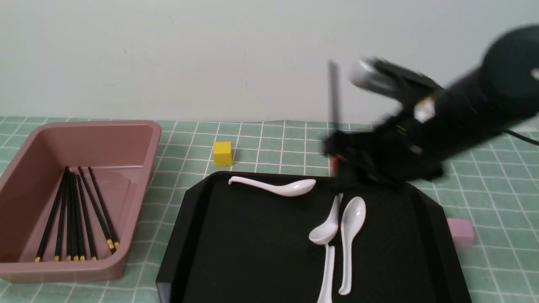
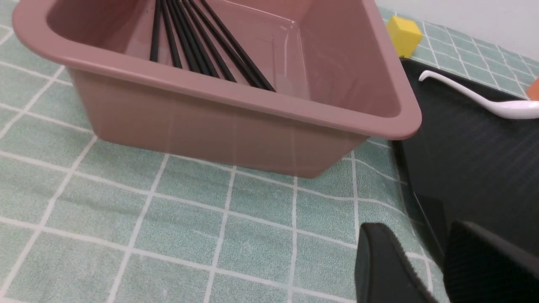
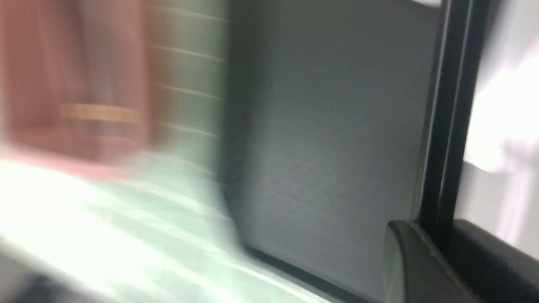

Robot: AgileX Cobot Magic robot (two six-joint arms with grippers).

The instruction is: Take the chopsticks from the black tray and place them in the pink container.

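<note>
My right gripper [image 1: 340,156] hangs blurred over the far edge of the black tray [image 1: 252,244], shut on a black chopstick [image 1: 334,94] that stands upright above it. In the right wrist view the chopstick [image 3: 442,126] runs out from between the two fingers of that gripper [image 3: 438,235]. The pink container [image 1: 139,139] sits at the left with several chopsticks [image 1: 76,219] lying in it. In the left wrist view my left gripper [image 2: 417,235] is slightly open and empty, low over the cloth beside the container [image 2: 236,101] and the tray [image 2: 476,160].
Four white spoons lie on the tray: one [image 1: 278,187] across the far edge, three [image 1: 351,235] [image 1: 326,235] at the right. A yellow cube [image 1: 222,153] stands behind the tray. A small pale pink cube [image 1: 461,231] sits by its right rim. A green checked cloth covers the table.
</note>
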